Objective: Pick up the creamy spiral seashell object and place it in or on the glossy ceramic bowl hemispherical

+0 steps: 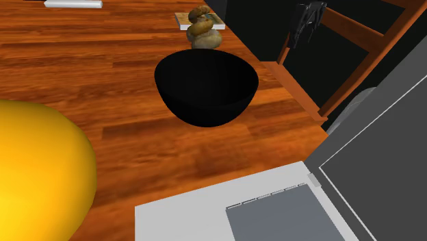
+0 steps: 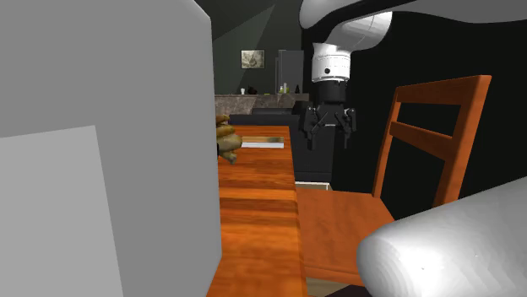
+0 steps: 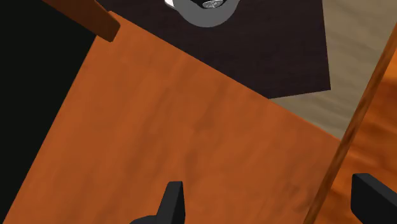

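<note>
The spiral seashell [image 1: 203,31] is tan and brown and stands on the wooden table [image 1: 82,82], just behind the glossy black bowl [image 1: 205,85]. In the second exterior view the seashell [image 2: 225,135] peeks out past a big grey block. My gripper [image 1: 306,27] hangs off the table's edge, over the wooden chair [image 1: 308,96], to the shoulder view's right of the shell and the bowl. The gripper [image 2: 328,126] points down above the chair seat [image 2: 338,228]. Seen from the wrist, the gripper [image 3: 273,203] is open, with nothing but the orange seat [image 3: 191,127] below it.
A large yellow rounded object [image 1: 34,164] sits at the table's near left. A flat white slab [image 1: 183,20] lies by the shell and another white slab [image 1: 72,3] lies far back. The chair back [image 2: 439,135] rises beside the gripper. My grey stand [image 1: 274,205] is at the lower right.
</note>
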You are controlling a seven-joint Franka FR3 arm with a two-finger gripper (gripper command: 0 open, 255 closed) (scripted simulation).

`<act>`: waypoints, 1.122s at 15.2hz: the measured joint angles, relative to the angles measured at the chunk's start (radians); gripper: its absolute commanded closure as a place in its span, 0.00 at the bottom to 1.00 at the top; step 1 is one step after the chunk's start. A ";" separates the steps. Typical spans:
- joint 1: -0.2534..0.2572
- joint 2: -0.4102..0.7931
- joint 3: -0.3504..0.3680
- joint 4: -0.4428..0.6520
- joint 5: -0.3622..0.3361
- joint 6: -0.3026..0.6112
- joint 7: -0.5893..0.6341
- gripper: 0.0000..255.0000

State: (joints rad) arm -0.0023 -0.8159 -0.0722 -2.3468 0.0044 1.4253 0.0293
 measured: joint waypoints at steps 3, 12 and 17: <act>0.020 0.027 0.009 0.013 0.008 0.036 -0.017 0.00; 0.144 0.170 0.067 0.097 0.048 0.263 -0.152 0.00; 0.210 0.232 0.106 0.150 0.064 0.369 -0.227 0.00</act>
State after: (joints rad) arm 0.2077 -0.5837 0.0336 -2.1969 0.0688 1.7947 -0.1979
